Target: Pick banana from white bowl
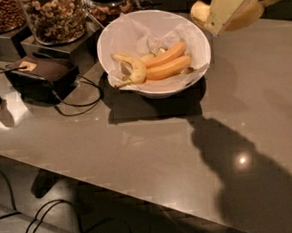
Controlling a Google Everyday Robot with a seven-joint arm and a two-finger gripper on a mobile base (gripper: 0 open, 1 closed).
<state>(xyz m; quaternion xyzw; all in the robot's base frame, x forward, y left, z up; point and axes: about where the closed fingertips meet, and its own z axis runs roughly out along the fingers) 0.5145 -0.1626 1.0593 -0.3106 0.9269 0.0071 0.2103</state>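
Observation:
My gripper [220,14] is at the top right, above and to the right of the white bowl [111,36]. It is shut on the banana [248,15], a long pale yellow one held up in the air clear of the bowl's right rim, with its thin brownish stem pointing right. One cream finger crosses in front of the banana's middle. The paper-lined white bowl stands on the grey counter and holds a small curled yellow banana [132,68] and two orange-toned bananas [168,67].
Glass jars of nuts [56,15] stand on metal stands at the back left. A dark box [42,73] with black cables lies left of the bowl. The counter's front edge [141,196] runs diagonally, with floor and cables below.

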